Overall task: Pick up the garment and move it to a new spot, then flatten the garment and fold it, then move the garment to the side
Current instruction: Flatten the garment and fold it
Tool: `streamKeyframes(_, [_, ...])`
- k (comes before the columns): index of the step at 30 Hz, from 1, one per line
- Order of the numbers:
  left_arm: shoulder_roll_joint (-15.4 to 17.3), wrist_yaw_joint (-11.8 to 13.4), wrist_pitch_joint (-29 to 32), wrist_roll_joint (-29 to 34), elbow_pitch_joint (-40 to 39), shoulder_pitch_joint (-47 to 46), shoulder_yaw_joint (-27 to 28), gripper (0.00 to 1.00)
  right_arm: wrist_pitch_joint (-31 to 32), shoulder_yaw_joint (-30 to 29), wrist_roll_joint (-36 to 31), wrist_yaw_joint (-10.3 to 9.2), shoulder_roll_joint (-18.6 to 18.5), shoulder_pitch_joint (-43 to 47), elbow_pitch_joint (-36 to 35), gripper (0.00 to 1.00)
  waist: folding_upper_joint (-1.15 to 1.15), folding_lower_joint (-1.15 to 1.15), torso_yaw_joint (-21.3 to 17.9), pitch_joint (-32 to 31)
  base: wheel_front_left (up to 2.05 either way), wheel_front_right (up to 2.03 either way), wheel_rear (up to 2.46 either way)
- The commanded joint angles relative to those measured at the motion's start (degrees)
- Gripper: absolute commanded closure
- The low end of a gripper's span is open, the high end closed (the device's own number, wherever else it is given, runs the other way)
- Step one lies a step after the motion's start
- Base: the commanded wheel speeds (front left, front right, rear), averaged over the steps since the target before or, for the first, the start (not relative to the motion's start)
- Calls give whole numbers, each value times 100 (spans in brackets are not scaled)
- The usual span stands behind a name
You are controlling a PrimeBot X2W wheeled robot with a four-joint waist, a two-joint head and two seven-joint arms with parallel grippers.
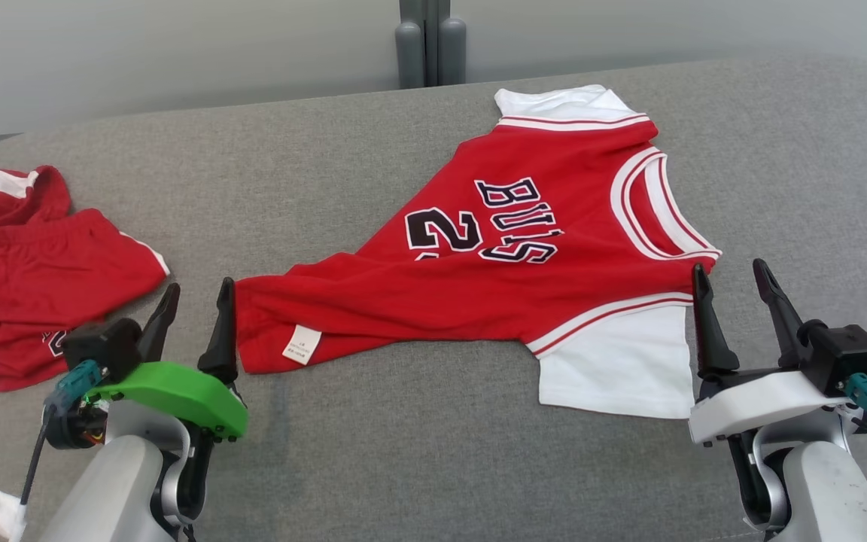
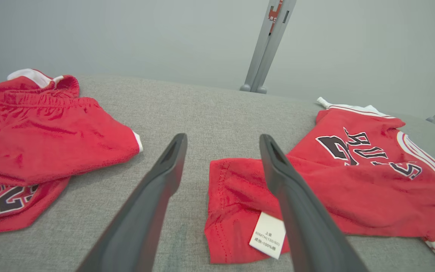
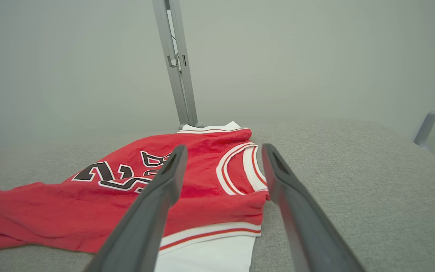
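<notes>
At far left the red shorts (image 1: 34, 263) lie bunched on the grey bench (image 1: 418, 452). My left fingers (image 1: 221, 324) stand spread, holding nothing, just beside the hem corner of the red jersey (image 1: 524, 256), which lies mid-bench, collar to the right. My right fingers (image 1: 707, 324) are spread beside its white sleeve (image 1: 614, 369).

We see a soft grey desk (image 1: 418, 452) with round corners, a red and white shirt (image 1: 479, 293) lying flat in the middle with its number up, red shorts (image 1: 34, 278) bunched at the left edge, well apart from the shirt
</notes>
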Motion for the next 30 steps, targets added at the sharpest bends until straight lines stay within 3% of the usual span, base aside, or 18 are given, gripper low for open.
streamKeyframes(1, [26, 29, -184, 85, -100, 125, 70, 0, 17, -35, -38, -10, -13, 46, -30, 0, 0, 0, 92, -97, 0, 0, 0])
streamKeyframes(7, [-184, 158, -449, 728, -964, 610, 776, 0, 84, -145, -127, -10, -14, 97, -73, 0, 0, 0, 216, -227, 0, 0, 0])
streamKeyframes(12, [-568, -108, -450, 1358, -1502, 1177, 1367, 0, 164, -214, -222, -10, -14, 97, -115, 0, 0, 0, 275, -333, 0, 0, 0])
streamKeyframes(21, [-1072, -675, -444, 1977, -1530, 1851, 2019, 0, 411, -107, -401, -10, -13, 250, -87, 0, 0, 0, 366, -563, 0, 0, 0])
streamKeyframes(30, [-1279, -857, -444, 2270, -1116, 1975, 2231, 0, 465, -208, -504, -10, -31, 472, -122, 0, 0, 0, 436, -699, 0, 0, 0])
